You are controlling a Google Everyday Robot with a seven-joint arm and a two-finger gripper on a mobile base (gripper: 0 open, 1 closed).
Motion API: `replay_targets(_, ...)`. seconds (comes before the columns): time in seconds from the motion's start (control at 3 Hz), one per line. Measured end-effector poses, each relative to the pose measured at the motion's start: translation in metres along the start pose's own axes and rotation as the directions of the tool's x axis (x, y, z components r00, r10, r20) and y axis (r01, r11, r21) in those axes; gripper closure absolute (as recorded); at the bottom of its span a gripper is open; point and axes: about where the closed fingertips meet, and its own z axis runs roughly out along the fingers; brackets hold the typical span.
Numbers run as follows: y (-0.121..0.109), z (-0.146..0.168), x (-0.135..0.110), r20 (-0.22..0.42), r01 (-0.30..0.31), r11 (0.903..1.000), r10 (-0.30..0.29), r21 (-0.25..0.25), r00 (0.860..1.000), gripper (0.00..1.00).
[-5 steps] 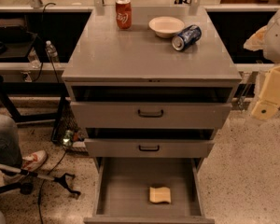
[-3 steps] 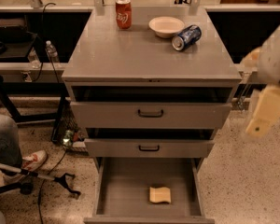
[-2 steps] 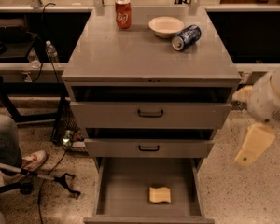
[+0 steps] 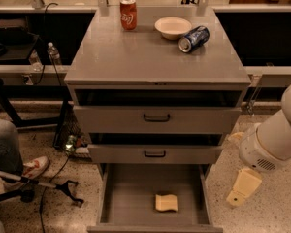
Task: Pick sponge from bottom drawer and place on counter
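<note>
Below, pale yellow wavy-edged sponge (image 4: 166,202) in bottom drawer (image 4: 131,194), pincer (image 4: 242,189) outside it

On the counter (image 4: 136,57) are placed an upright red can (image 4: 128,14), a white bowl (image 4: 172,27) and a blue can (image 4: 194,38) laid on its side. The gripper (image 4: 243,188) is held low, right of the bottom drawer (image 4: 131,198).

Place: looks like a robotics lab or workshop.
Floor: speckled terrazzo floor (image 4: 274,220), a cable (image 4: 54,171) trailing across it.
Backdrop: dark workbenches (image 4: 19,70) behind a grey metal cabinet (image 4: 111,120).
Robot: cream gripper (image 4: 243,189) hanging low, right of the open bottom drawer (image 4: 131,198).
</note>
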Motion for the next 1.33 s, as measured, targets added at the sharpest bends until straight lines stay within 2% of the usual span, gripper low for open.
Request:
replay_targets(0.33,0.002,0.008,-0.003,0.024,0.001,0.9999,0.0,-0.015,1.0,0.0)
replay_targets(0.67,0.017,0.059,0.0,0.079,-0.021,0.996,0.028,-0.086,0.996,0.0)
replay_targets(1.0,0.03,0.146,0.001,0.145,-0.063,0.9872,0.084,-0.147,0.986,0.0)
replay_targets(1.33,0.031,0.222,-0.022,0.238,-0.091,0.9783,0.135,-0.186,0.962,0.0)
